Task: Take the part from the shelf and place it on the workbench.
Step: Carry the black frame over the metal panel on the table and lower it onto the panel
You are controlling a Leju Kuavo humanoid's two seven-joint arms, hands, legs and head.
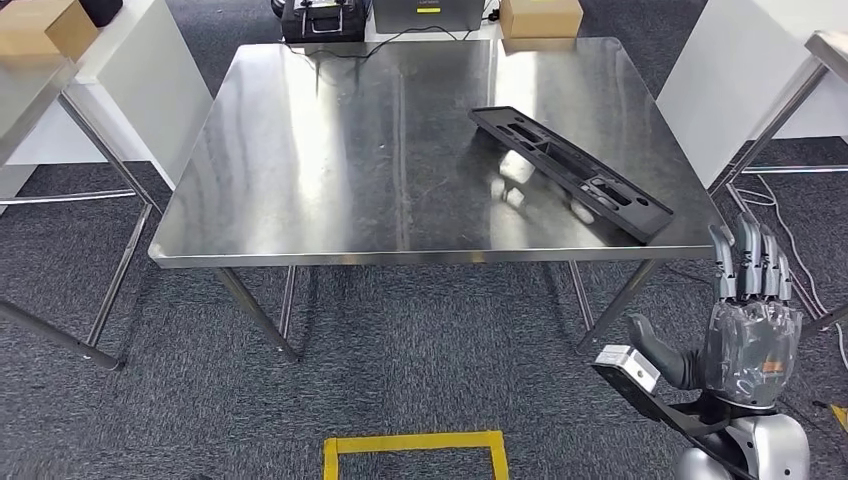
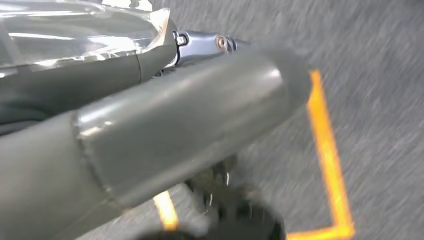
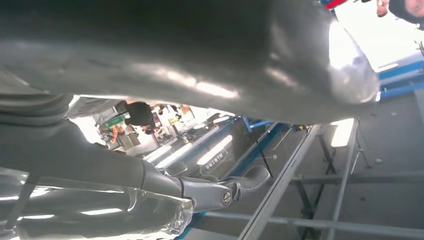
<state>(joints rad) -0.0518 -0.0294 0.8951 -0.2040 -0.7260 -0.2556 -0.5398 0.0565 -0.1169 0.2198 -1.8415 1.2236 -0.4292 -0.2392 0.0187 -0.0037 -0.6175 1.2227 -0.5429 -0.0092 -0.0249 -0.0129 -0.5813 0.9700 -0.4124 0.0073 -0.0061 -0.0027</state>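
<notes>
Part [image 1: 570, 172] lies flat on the steel surface [image 1: 330, 160], toward the robot's right and close to the near right corner, one end just short of the near edge. It is a long, narrow black moulding with cut-outs and raised ribs along its length. Long axis runs diagonally: far end points toward the middle back of the surface, near end toward the right front corner. Judgement: looks like rigid plastic trim, light for its length, stiff enough not to sag if lifted at one point, though a hold off-centre would likely let it tip. The polished steel under it suggests it could slide if nudged. Best hold appears to be across the narrow width near mid-length, or through one of the cut-outs, where fingers get an edge to bear on. Right hand [image 1: 750, 320] is up in front of the surface's right corner, apart from the part, fingers straight and close together, holding nothing. Left hand [image 2: 150, 130] hangs over the carpet beside yellow floor tape [image 2: 327, 150]; its thumb crosses the wrist view, and I cannot tell how its fingers lie.
</notes>
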